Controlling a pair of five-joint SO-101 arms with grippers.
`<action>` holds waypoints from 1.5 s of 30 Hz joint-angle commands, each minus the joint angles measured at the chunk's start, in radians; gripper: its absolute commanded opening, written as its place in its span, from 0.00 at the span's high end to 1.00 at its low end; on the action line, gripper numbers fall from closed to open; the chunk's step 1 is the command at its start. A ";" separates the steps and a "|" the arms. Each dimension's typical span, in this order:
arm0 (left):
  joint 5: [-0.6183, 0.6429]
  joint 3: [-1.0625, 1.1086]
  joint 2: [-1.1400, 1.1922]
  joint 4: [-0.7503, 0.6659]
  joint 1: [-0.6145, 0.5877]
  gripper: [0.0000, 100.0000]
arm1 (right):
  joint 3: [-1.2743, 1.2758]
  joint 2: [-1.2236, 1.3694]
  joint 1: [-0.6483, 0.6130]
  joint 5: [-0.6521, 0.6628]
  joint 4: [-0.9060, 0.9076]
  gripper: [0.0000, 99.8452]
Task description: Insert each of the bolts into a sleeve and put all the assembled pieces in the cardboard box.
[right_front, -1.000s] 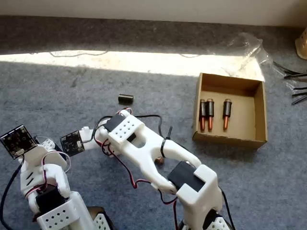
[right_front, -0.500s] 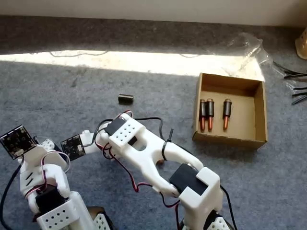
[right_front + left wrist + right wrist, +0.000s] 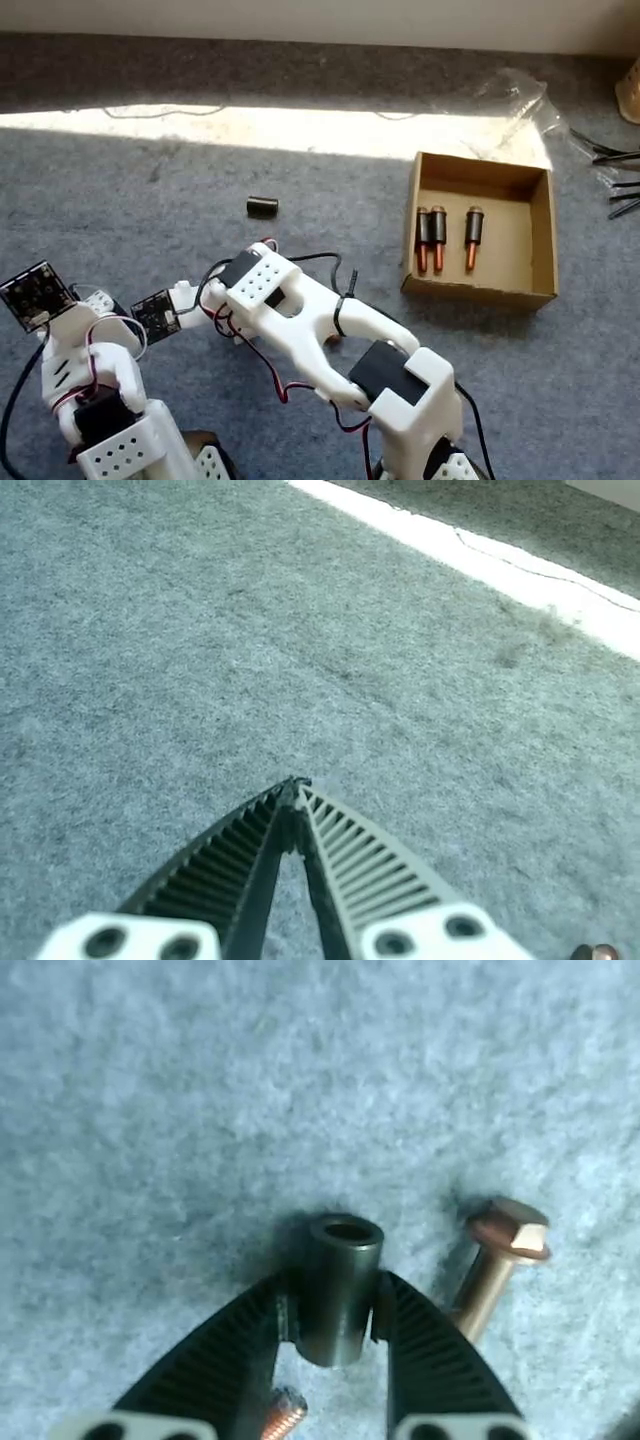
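Right wrist view gives us the closest look: the jaws of the right arm [image 3: 310, 315] are open around a dark metal cylindrical sleeve [image 3: 340, 1295], one jaw on each side, with its hollow end showing past the jaw tips. Just beside the sleeve, a copper-coloured bolt with a flanged hex head [image 3: 497, 1260] lies on the grey carpeted surface [image 3: 150, 1080]. The threaded tip of something copper [image 3: 284, 1409] shows between the jaws, nearer the wrist; we cannot tell what it belongs to.

In the left wrist view, the left arm's jaws are closed on nothing, tips meeting above the carpet.

From the high view, we find a second short dark sleeve [image 3: 262, 207] lying alone, just beyond the right arm's gripper. Further right sits the open brown cardboard box [image 3: 546, 240], with three assembled bolt-and-sleeve pieces [image 3: 438, 238] lying side by side in it. A crumpled clear plastic bag [image 3: 515, 95] lies beyond the box.
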 commanded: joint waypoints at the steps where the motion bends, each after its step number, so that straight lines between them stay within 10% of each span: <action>1: -0.006 -0.054 -0.012 -0.003 -0.001 0.98 | 0.031 -0.005 -0.010 0.003 -0.007 0.90; 34: -0.006 -0.053 -0.012 -0.003 0.001 0.98 | 0.035 -0.271 0.114 -0.221 0.124 0.99; 45: -0.006 -0.051 -0.012 -0.003 0.002 0.98 | 0.035 -0.466 0.403 -0.434 0.128 0.99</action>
